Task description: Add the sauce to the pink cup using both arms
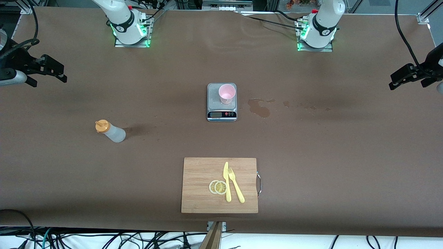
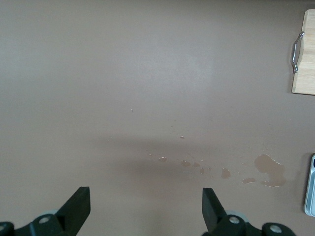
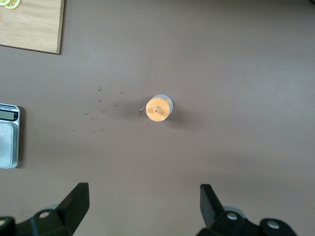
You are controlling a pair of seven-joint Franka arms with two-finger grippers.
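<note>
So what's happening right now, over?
Both hands open, waiting: left hand, right hand. Sauce bottle upright, untouched. Pink cup on scale. Nothing in the way.

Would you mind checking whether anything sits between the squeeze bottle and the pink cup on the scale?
Nothing visible does. The translucent squeeze bottle with the orange cap stands on bare brown table toward the right arm's end, and the pale pink plastic cup sits on the grey scale. The wooden cutting board lies nearer the camera, clear of that path.

One sauce bottle [image 1: 110,131], one pink cup [image 1: 227,93], one scale [image 1: 222,102], one cutting board [image 1: 219,185], two lemon slices [image 1: 218,187], one knife [image 1: 227,181], one fork [image 1: 236,185].
</note>
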